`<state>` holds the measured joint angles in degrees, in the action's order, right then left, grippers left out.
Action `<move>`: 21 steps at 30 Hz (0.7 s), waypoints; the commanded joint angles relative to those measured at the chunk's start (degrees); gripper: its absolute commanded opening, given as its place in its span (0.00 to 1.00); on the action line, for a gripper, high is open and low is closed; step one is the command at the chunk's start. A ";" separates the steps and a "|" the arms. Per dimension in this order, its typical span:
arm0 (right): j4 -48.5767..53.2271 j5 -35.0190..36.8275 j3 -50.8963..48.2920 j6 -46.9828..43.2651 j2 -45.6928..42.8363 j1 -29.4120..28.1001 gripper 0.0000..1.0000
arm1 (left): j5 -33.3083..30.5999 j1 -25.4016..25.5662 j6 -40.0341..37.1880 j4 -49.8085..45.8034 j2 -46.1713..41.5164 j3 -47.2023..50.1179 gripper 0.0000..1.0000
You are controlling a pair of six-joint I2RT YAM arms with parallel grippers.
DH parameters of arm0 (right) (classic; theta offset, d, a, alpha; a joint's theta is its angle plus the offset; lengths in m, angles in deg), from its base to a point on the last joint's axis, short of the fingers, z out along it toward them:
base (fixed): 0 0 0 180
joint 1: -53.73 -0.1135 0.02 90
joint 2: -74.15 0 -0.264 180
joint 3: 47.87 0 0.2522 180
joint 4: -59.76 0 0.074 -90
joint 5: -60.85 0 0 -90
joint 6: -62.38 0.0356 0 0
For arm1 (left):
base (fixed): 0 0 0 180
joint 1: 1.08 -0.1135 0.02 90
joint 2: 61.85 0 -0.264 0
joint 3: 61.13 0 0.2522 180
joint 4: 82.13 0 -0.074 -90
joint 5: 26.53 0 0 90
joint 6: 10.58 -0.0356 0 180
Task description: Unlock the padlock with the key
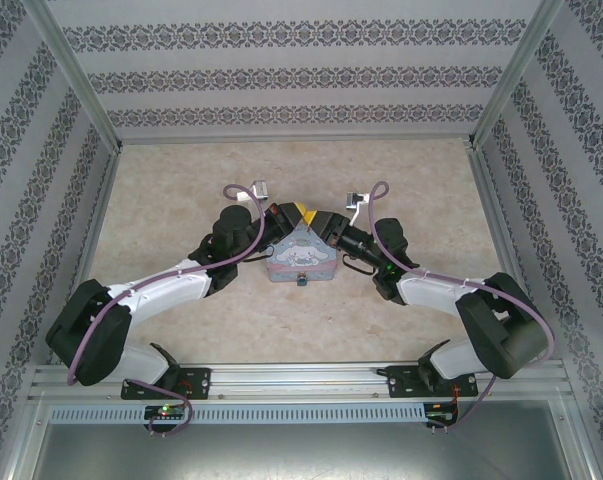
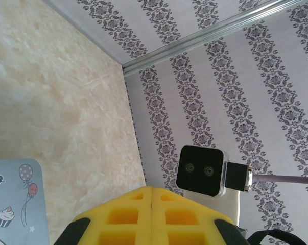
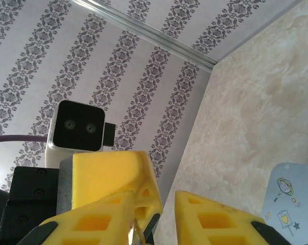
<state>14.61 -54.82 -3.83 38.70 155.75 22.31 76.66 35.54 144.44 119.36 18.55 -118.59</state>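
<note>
The table (image 1: 181,190) is boxed in by patterned walls (image 1: 281,80) on three sides, with a metal rail (image 1: 301,380) along the near edge; broad bare stretches lie open to the left, right and far side. Both arms bend inward from the near corners and meet at the middle over a pale-blue tin (image 1: 301,258). The padlock (image 1: 303,281) sits as a small dark-blue speck touching the tin's near edge. The left gripper (image 2: 151,196) is clenched, its yellow fingers pressed flush with nothing seen between them, a corner of the tin just beside it. The right gripper (image 3: 156,196) has its fingers parted by a gap; a thin sliver (image 3: 136,232) shows inside, though I cannot tell what it is.
</note>
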 commanded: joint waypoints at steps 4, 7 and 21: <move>-2.96 -2.10 -0.82 0.14 0.29 -1.01 0.34 | -0.44 -0.59 0.00 3.08 0.27 0.37 0.00; -3.05 -2.02 -1.01 0.16 0.30 -1.01 0.32 | -0.53 -0.58 -0.06 3.08 0.20 0.50 0.00; -3.93 -1.66 -2.22 0.30 0.42 -1.06 0.10 | -0.96 -0.59 0.00 3.17 0.15 0.67 0.00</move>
<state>12.42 -55.74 -5.07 39.40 155.75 21.68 76.24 35.54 144.44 119.31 18.57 -118.31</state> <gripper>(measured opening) 0.123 0.051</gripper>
